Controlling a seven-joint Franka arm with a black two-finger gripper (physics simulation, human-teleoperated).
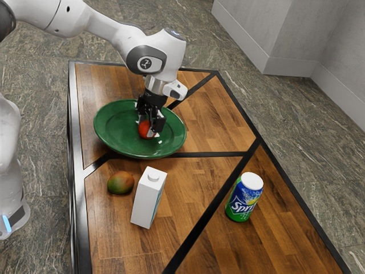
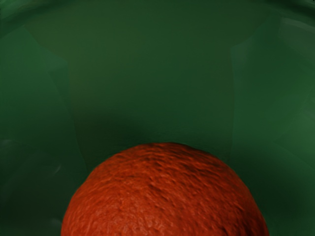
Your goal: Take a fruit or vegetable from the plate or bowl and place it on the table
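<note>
The hand (image 1: 146, 127) was low over the plate's inside, down at the orange-red fruit (image 1: 146, 131); whether it had clamped on the fruit or merely stood around it, I could not tell. The fruit sat within the plate (image 1: 111, 128), and its pebbled rind and round form suggested an orange. I judged it to be firm with a little give, of modest weight for its size, and not fragile, though hard pressure could bruise it. The dimpled skin should have offered fair grip, but a round body tends to roll or squirt out if pinched above its widest part. The best hold was therefore at its middle, from two opposite sides, with the squeeze centred and moderate. Once it was secure, a straight lift clear of the plate's rim seemed the next need, since the glossy dish might slide if dragged. Just outside the plate, toward the exterior view's lower edge, lay a mango (image 1: 120, 183), with a white carton (image 1: 147, 200) beside it. A soda can (image 1: 244, 200) stood well apart from the plate, toward the exterior view's right, on the wooden surface (image 1: 219, 120).
</note>
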